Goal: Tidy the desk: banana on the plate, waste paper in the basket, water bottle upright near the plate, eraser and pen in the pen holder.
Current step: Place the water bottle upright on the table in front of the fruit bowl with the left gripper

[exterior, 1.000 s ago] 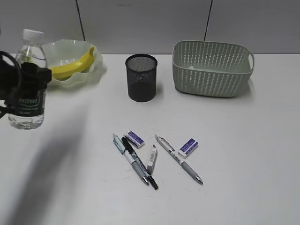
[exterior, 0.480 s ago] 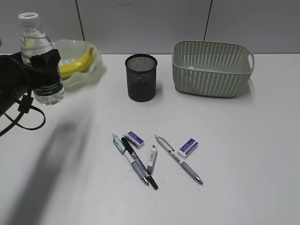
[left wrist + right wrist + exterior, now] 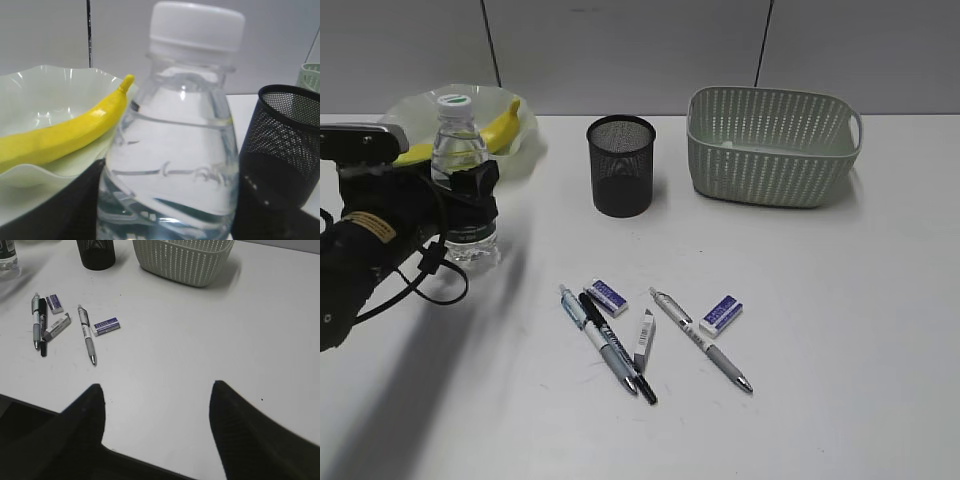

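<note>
Gripping upright water bottle [image 3: 461, 180] w/ left claw [image 3: 470, 200]; right claw [image 3: 157, 412] spread apart.

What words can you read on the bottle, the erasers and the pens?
None can be read for certain.
water bottle: the label is mostly hidden by the left gripper; its lettering is unreadable.
erasers: purple and white sleeves with print too small and blurred to read.
pens: small marks on the barrels, too tiny to read.
left arm: a yellowish sticker, too blurred to read.
</note>
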Robot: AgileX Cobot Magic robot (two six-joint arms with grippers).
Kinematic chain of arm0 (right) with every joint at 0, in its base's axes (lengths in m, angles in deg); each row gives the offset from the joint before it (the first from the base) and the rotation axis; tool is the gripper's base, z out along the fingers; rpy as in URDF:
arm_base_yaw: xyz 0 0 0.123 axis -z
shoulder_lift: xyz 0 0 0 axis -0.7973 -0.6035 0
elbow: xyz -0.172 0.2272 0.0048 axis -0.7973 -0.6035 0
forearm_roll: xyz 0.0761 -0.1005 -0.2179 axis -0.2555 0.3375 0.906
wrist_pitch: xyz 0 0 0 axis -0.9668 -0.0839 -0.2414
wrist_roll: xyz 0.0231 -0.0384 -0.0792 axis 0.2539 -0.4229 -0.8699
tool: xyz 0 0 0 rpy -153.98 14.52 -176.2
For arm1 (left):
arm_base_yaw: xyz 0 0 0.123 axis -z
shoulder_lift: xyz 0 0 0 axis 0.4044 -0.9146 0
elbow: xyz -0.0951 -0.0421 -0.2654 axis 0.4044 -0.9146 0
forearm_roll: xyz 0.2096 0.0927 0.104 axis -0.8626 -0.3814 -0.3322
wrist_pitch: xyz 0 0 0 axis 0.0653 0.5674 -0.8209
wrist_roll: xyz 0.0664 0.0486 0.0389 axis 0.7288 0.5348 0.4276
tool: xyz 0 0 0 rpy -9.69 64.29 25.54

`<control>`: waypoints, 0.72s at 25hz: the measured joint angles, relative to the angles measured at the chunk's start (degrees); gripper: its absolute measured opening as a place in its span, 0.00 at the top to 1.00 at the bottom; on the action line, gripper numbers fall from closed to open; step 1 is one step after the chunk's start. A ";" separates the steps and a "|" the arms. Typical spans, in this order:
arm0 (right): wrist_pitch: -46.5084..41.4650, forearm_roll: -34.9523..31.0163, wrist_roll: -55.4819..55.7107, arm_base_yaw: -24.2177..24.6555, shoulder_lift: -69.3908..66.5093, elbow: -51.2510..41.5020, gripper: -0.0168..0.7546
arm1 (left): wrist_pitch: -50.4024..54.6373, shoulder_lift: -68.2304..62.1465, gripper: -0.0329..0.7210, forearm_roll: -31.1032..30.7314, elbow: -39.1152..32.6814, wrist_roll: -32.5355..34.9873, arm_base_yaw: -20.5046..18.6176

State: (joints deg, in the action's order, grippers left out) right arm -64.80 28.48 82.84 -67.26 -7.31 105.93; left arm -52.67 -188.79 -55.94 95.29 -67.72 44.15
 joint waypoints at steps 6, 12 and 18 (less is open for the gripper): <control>0.00 0.05 0.06 0.00 -0.53 0.00 0.31 | -1.98 -4.49 0.29 0.19 2.45 -0.05 -0.71; 0.00 0.03 0.06 0.00 -0.53 0.00 0.31 | -2.74 -5.04 0.29 0.13 2.71 -0.18 -0.77; 0.00 0.07 0.06 0.00 -0.53 0.00 0.31 | -1.16 -3.04 0.24 -0.04 1.56 -0.23 -0.77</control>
State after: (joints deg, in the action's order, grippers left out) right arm -64.80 28.55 82.91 -67.26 -7.85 105.93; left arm -53.83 -191.83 -55.98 96.85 -67.95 43.39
